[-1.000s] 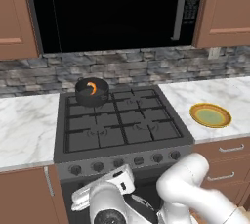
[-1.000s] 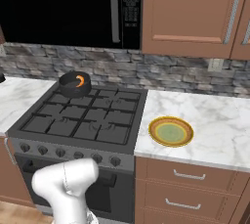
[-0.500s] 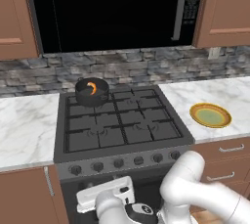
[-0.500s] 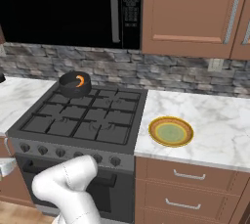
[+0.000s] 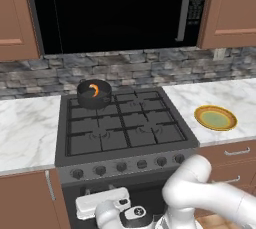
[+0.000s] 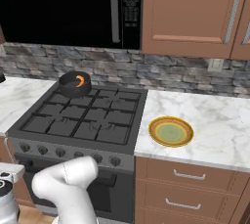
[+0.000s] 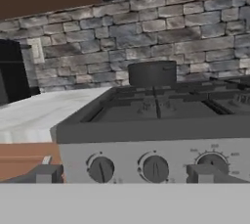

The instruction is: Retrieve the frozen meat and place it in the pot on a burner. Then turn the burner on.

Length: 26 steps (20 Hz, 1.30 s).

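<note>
The gripper (image 7: 125, 176) is released, its fingers wide apart and holding nothing, just before the stove knobs (image 7: 155, 168). Beyond it stands the pot (image 7: 152, 74). The marks around the knobs are too small to read.

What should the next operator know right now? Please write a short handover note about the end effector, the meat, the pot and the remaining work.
End effector: open, holding nothing, low in front of the stove knobs.
Meat: already inside the pot.
Pot: on the back left burner of the stove.
Done: meat is in the pot, on a burner.
Left: turn on that burner; no flame is visible. Which knob controls it cannot be told from these pictures.
</note>
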Motion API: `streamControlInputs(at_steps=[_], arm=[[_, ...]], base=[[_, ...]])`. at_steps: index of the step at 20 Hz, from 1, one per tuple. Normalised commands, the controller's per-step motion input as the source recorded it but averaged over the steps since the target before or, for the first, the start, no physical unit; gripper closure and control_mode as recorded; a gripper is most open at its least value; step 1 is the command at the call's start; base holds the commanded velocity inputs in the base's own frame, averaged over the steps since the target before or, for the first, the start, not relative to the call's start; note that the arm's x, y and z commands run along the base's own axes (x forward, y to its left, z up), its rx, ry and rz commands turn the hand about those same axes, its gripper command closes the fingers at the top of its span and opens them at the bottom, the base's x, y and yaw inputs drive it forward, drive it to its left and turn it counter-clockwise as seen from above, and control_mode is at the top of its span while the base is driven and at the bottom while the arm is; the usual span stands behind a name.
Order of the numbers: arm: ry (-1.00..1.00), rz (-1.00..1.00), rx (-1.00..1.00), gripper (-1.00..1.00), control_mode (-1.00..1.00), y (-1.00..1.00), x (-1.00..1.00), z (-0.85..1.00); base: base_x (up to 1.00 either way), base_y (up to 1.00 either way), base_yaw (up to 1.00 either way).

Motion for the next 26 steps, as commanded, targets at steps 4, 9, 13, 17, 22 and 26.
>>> streamControlInputs(at_steps=[4,9,13,17,22,26], arm=[[0.0,-0.3,0.0,-1.0,-1.0,0.19,0.15,-0.18],[0.0,-0.37,0.0,-1.0,-1.0,0.35,0.03,-0.06],[0.0,-0.09,0.0,-1.0,-1.0,0.25,0.0,0.0],[0.0,0.0,0.0,-1.0,-1.0,0.12,0.0,0.0],[0.0,0.03,0.0,-1.0,-1.0,-0.1,0.14,0.0],[0.0,0.0,0.0,-1.0,-1.0,-0.02,0.08,0.0]], base=[[0.0,0.0,0.0],[0.0,0.0,0.0],[0.0,0.0,0.0],[0.0,0.0,0.0],[0.0,0.0,0.0],[0.0,0.0,0.0]])
